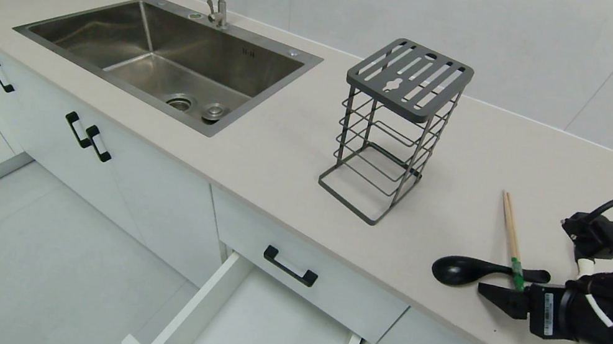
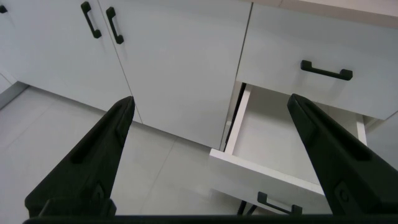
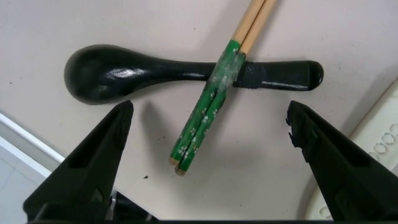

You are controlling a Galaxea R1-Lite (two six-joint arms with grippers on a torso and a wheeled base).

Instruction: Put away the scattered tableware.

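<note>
Spoon: the black spoon (image 3: 155, 68) lay on the table (image 1: 285, 149), near its front edge.
Chopsticks: the chopsticks (image 3: 208, 115) lay across the spoon handle, touching it.
Right fingers (image 3: 93, 162): spread wide beside both, holding nothing.
Left fingers (image 2: 93, 162): spread, empty, above the open drawer (image 2: 273, 149).
Advice: probably take the chopsticks first, closing on both green ends together, because they rested on top.
Writing: none could be read.

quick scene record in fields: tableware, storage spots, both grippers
spoon: black, lying on the counter
chopsticks: green-tipped pair, crossing over the spoon handle
wire rack: upright on the counter, between sink and tableware
drawer: pulled open under the counter
right gripper: open, above spoon and chopsticks
left gripper: open, facing the drawer
</note>
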